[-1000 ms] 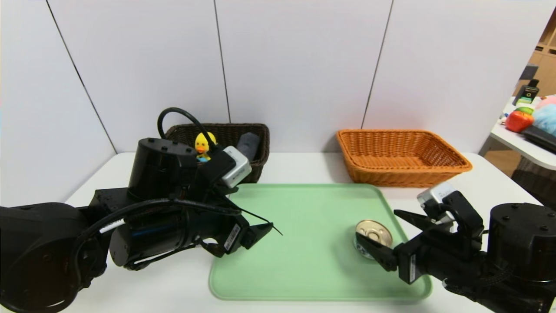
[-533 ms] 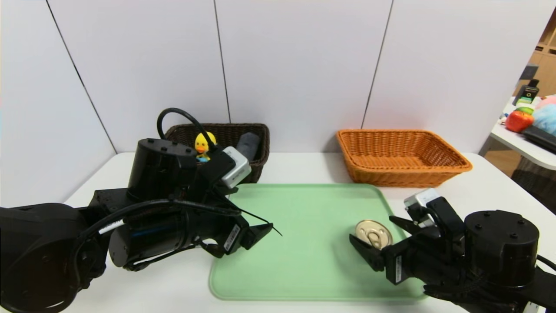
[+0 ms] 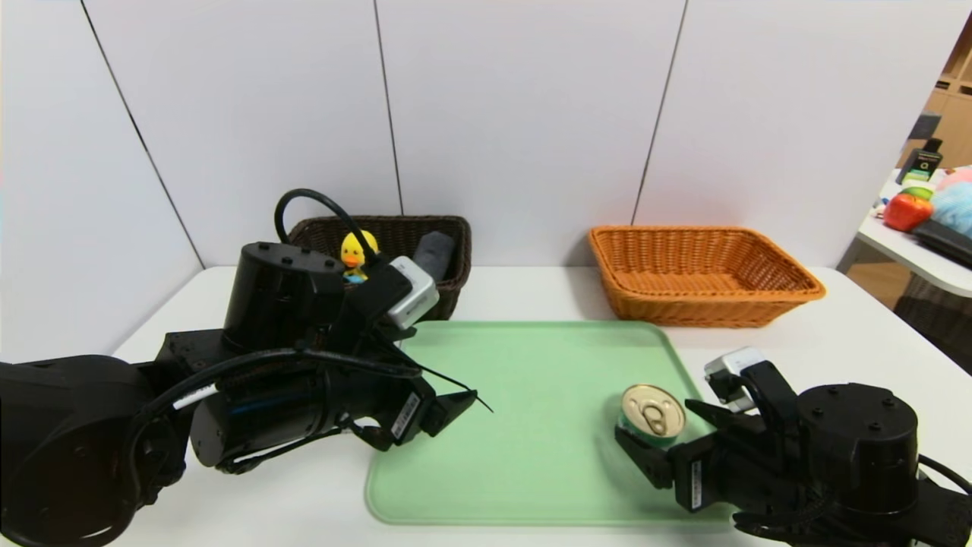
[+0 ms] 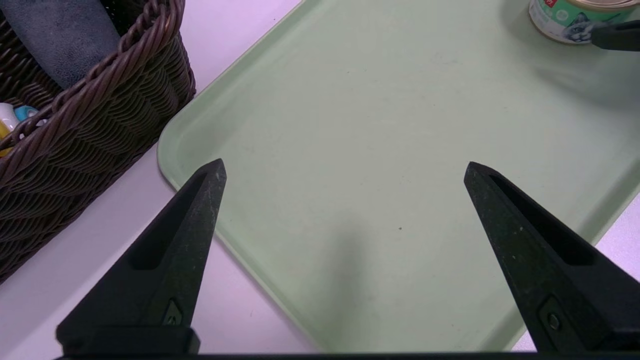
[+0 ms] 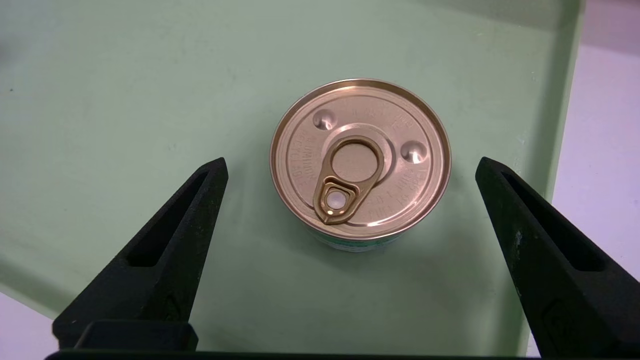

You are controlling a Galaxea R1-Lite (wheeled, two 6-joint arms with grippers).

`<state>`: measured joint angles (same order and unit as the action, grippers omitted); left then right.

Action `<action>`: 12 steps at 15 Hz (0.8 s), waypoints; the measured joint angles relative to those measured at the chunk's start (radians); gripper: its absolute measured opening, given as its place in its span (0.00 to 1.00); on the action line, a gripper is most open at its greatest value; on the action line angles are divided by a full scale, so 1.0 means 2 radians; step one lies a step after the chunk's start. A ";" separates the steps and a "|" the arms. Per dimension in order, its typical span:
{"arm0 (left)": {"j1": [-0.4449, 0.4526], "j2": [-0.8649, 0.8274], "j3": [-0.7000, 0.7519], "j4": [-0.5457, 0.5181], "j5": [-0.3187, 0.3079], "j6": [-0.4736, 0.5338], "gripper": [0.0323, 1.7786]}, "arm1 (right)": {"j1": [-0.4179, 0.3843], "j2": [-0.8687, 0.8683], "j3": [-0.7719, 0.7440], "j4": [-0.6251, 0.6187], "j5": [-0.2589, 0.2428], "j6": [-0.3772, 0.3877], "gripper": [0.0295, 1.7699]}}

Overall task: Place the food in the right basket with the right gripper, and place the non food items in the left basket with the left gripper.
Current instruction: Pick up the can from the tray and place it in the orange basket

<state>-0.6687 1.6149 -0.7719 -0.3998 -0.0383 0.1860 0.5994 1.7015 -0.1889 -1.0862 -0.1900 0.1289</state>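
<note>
A small tin can (image 3: pixel 653 414) with a gold pull-tab lid (image 5: pixel 360 160) stands upright on the right part of the green tray (image 3: pixel 516 365). My right gripper (image 3: pixel 654 422) is open, with one finger on each side of the can and not touching it (image 5: pixel 351 164). The can also shows far off in the left wrist view (image 4: pixel 565 20). My left gripper (image 3: pixel 456 403) hangs open and empty over the tray's left edge (image 4: pixel 345 166). The dark brown left basket (image 3: pixel 456 235) holds a yellow duck (image 3: pixel 351 254) and a grey item (image 3: pixel 434 251). The orange right basket (image 3: pixel 706 289) holds nothing.
Both baskets stand behind the tray against the white wall panels. The dark basket's woven wall (image 4: pixel 100 100) is close beside my left gripper. A side table (image 3: pixel 911 243) with assorted items lies at the far right.
My right gripper has come down and toward me, so its open fingers now sit around the can. The left arm and the can have not moved.
</note>
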 joint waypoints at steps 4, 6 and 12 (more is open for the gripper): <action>0.000 0.000 0.001 0.000 0.000 0.000 0.95 | 0.000 0.025 0.008 -0.047 0.000 0.000 0.97; 0.001 0.000 0.003 0.000 0.000 0.000 0.95 | 0.000 0.044 0.014 -0.085 -0.001 -0.001 0.97; 0.001 0.001 0.007 -0.011 0.000 -0.010 0.95 | 0.000 0.075 0.030 -0.123 0.002 -0.001 0.97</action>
<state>-0.6672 1.6179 -0.7581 -0.4209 -0.0389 0.1668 0.5987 1.8521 -0.1298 -1.3315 -0.1866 0.1274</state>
